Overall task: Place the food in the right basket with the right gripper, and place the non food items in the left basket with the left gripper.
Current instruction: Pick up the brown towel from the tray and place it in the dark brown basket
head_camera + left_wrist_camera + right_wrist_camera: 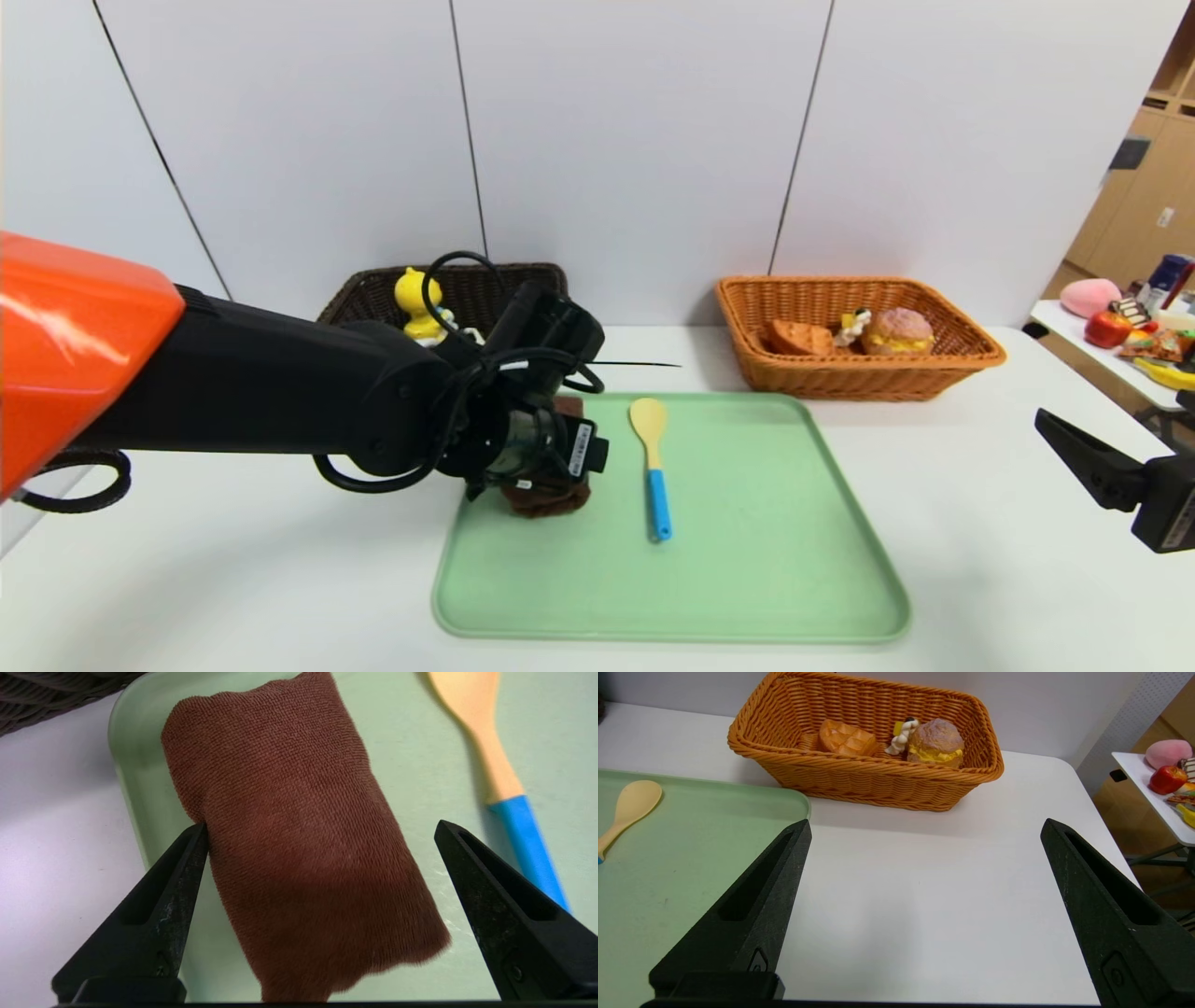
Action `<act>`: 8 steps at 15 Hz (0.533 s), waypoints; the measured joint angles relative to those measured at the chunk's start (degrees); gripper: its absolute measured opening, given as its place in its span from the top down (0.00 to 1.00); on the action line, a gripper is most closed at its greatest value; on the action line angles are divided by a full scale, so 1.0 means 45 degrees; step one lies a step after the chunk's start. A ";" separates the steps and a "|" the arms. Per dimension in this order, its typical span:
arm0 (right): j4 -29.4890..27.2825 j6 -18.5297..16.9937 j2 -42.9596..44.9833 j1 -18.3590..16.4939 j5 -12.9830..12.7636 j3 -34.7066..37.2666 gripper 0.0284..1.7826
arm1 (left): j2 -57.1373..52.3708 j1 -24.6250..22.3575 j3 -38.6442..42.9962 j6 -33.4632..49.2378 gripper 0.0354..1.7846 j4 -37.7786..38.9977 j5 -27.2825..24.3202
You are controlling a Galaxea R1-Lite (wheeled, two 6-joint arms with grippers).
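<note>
- Landmark: green tray (747, 560), flat on the white worktop (980, 523). Its near half is bare, with open room toward the near rim.
- Right hand (924, 830): fingers spread wide, nothing between them. It hangs over bare worktop off the tray's right edge, well apart from everything.
- Left hand (320, 828): fingers spread wide, straddling the folded brown towel (299, 835) at the tray's far-left corner. One fingertip (198, 835) looks to touch the towel's long edge; the other stands apart from it, between towel and spoon. Not closed on the cloth.
- The towel lies flat on the tray, close to the left rim. In the head view the left arm covers most of it; only its near end (546, 499) and a bit of its far end show.
- Yellow spoon with blue handle (652, 467): on the tray just right of the towel, not touching it, bowl toward the far rim, handle toward the near one. Right of it the tray is bare.
- Left basket (373, 294), dark brown: on the worktop past the tray's far-left corner, against the wall. Yellow duck toy (417, 303) stands upright inside.
- Right basket (854, 338), orange-tan: past the tray's far-right corner, a strip of bare worktop between the two. Waffle wedge (801, 338) and bun (898, 330) lie inside, side by side.
- Side table (1074, 327) with assorted toys: far right, off the worktop.
</note>
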State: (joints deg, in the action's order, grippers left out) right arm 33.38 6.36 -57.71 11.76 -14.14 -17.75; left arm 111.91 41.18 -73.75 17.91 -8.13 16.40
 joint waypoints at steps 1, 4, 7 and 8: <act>0.0000 -0.0008 0.0000 0.0000 0.0000 0.0000 0.05 | 0.0182 -0.0087 0.0000 0.0005 0.06 0.0003 0.0005; 0.0000 -0.0019 0.0000 0.0000 0.0000 0.0000 0.05 | 0.0520 -0.0257 0.0049 0.0014 0.06 0.0450 0.0276; 0.0000 -0.0043 0.0000 0.0000 0.0000 0.0000 0.05 | 0.0696 -0.0314 0.0103 -0.0087 0.07 0.1287 0.0393; -0.0005 -0.0043 0.0000 0.0000 -0.0005 0.0000 0.05 | 0.0704 -0.0306 0.0073 -0.0092 0.19 0.1295 0.0368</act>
State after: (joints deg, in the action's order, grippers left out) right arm 33.35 6.17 -57.71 11.76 -14.17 -17.75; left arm 115.08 39.80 -73.42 17.49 -2.30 18.05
